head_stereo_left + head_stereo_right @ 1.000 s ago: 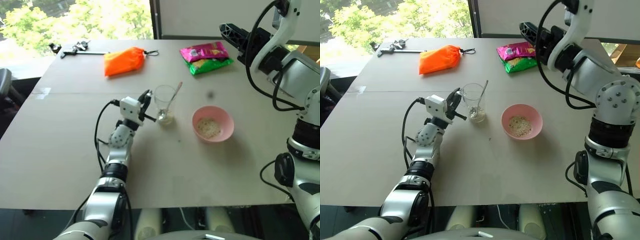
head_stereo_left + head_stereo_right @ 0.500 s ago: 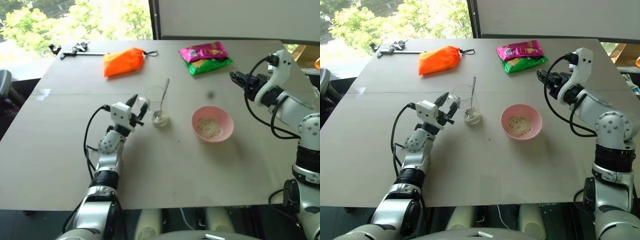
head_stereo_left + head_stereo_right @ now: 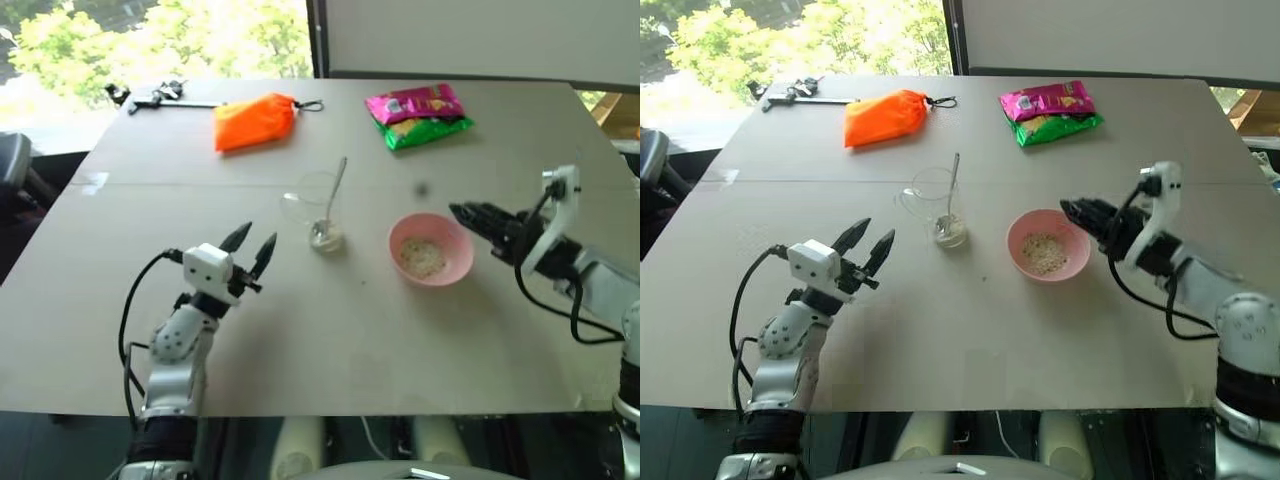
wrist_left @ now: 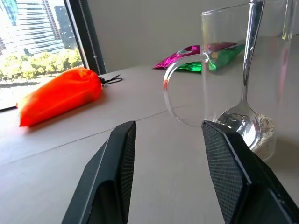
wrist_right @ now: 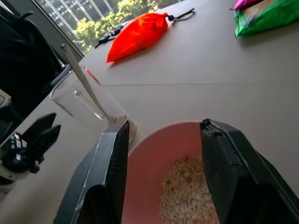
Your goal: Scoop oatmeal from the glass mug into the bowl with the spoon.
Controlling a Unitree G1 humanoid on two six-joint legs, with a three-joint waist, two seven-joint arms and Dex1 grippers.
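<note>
we find no legible text, label, brand, number or sign on any item; print on the snack packets (image 3: 417, 116) is unreadable.

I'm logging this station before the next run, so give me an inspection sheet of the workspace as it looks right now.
Surface: grey table, flat, a seam line across it.
Job's things: glass mug upright, spoon standing in it, a little oatmeal at its bottom; more oatmeal in the pink bowl beside it.
Clutter: orange pouch, pink and green snack packets, a black and metal tool, all at the far edge.
Grippers: left gripper jaws open, short of the mug, holding nothing; right gripper jaws open at the bowl's rim, holding nothing.
Cables: black cables looped along both forearms.
Surroundings: window with trees beyond the table.
</note>
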